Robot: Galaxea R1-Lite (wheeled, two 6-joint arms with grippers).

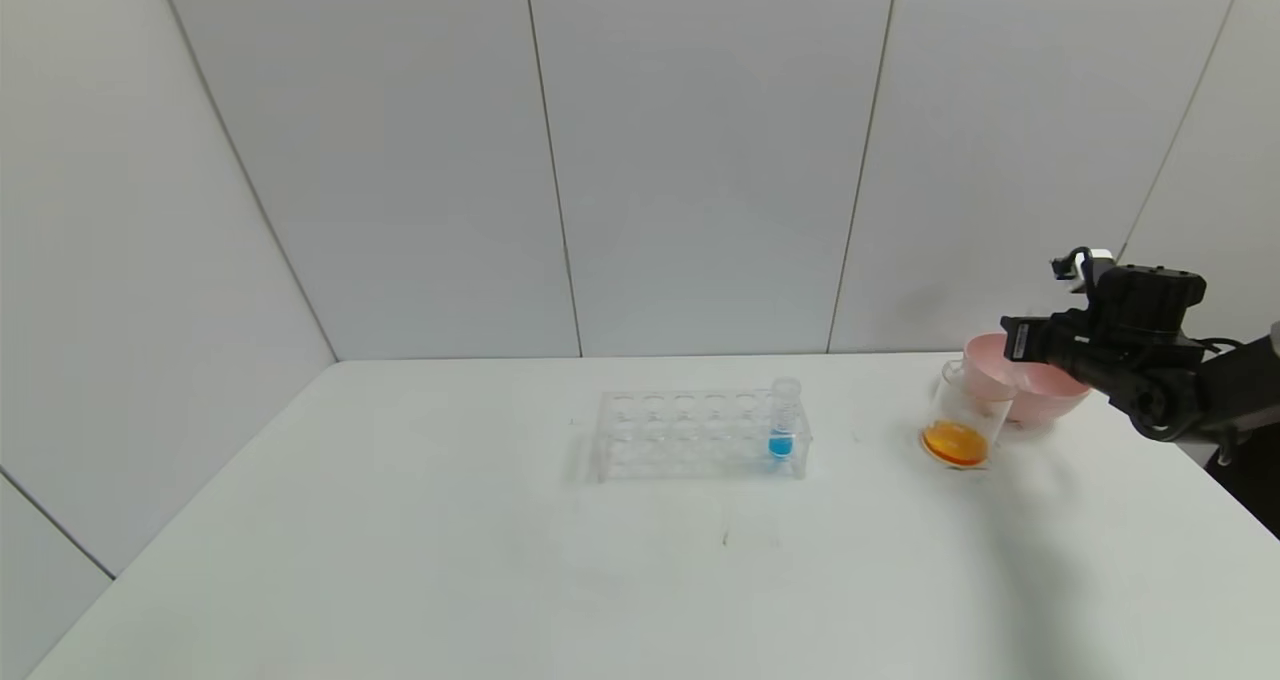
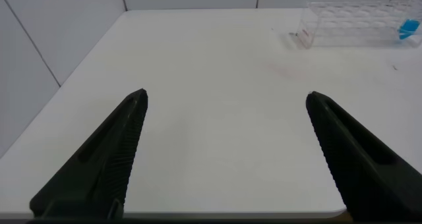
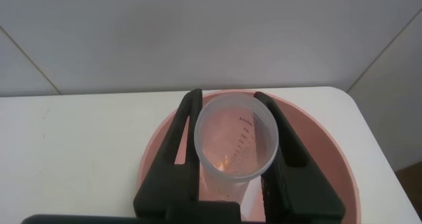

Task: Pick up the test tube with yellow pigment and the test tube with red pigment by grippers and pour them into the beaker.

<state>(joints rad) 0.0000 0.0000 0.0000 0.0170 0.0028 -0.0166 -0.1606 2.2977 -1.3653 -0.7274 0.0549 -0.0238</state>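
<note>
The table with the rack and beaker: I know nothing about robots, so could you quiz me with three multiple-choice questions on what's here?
1. Where does the beaker stand?
A. Inside the rack
B. Beside the pink bowl, on the rack's side
C. At the table's near edge

2. What colour is the liquid in the one tube standing in the rack?
A. Blue
B. Green
C. Yellow

3. What is the right gripper doing?
A. Gripping the rack
B. Pressing flat on the table
C. Holding a clear tube over the pink bowl

Answers:
1 B: the head view shows it next to the bowl.
2 A: its bottom is bright blue.
3 C: the right wrist view shows the fingers closed on the tube, with the bowl below. The left gripper is idle, open over the table.
</note>
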